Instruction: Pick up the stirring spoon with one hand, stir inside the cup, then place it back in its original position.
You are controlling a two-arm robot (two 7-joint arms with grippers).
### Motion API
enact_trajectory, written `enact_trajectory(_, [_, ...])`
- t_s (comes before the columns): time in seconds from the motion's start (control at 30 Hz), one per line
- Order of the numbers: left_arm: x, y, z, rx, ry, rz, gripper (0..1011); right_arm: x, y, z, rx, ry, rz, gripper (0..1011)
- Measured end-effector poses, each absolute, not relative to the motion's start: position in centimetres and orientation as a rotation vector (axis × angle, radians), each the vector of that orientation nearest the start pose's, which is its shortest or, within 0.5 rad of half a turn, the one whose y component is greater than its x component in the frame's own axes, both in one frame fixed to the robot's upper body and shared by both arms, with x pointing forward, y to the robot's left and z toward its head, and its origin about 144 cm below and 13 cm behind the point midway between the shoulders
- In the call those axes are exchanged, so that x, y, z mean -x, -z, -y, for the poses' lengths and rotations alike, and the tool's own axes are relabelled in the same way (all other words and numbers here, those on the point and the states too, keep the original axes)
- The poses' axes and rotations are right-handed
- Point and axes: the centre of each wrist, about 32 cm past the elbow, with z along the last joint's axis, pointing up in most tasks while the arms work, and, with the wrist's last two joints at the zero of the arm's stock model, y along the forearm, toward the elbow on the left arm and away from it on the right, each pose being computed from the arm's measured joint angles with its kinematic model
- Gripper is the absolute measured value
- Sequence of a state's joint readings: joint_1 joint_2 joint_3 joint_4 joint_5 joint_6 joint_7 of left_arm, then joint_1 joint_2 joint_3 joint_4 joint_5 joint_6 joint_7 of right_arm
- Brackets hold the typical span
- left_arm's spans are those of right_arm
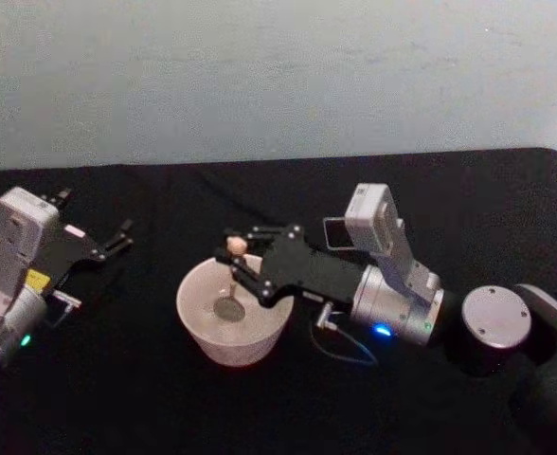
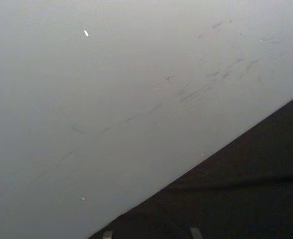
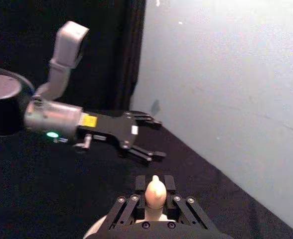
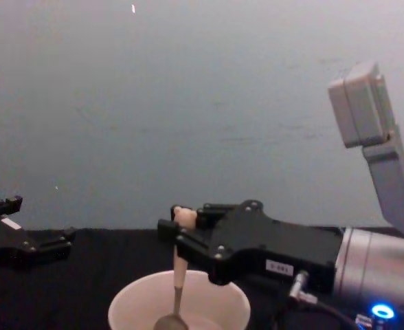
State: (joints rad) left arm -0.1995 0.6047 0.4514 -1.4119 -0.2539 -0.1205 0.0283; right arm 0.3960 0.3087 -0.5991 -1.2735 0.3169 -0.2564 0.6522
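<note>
I have the right pincer (image 1: 238,262) reaching in from the right, low and roughly level over the black table (image 1: 117,379). Its two fingers are pressed onto the stirring spoon (image 4: 178,271), gripping the beige handle just under the little bear head, which pokes up above the fingertips. From that grip the spoon hangs close to upright: handle, then the thin metal neck, then the shiny round bowl straight down below the fingertips. The cream-white cup (image 1: 260,341) stands directly beneath the tip of the pincer, and the spoon's bowl sits low inside it, near the middle of the floor. I cannot tell whether the bowl touches the bottom, nor whether the pincer's underside clears the cup's near rim. Well off to the working pincer's left, on the far side of the cup and apart from it, the left pincer (image 1: 119,237) hangs over the table. Its fingers are spread and there is nothing between them. Beyond both pincers, past the table's far edge, stands a plain pale wall (image 1: 278,76).
</note>
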Motion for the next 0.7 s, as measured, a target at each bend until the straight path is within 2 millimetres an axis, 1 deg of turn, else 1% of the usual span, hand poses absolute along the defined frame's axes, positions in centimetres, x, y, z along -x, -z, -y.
enact_trajectory(0.1, [-48.9,-114.0,-31.0,-0.304,-1.248,0.285,1001,-53.9,-114.9,17.8,0.025,0.481,0.215,214])
enact_trajectory(0.3, [-48.9,-114.0,-31.0,-0.304,-1.248,0.285,1002,-54.2,-115.0,18.2,0.028,0.507,0.217,214])
enact_trajectory(0.7, [-48.9,-114.0,-31.0,-0.304,-1.248,0.285,1001,-54.0,-115.2,19.3,0.033,0.522,0.219,215])
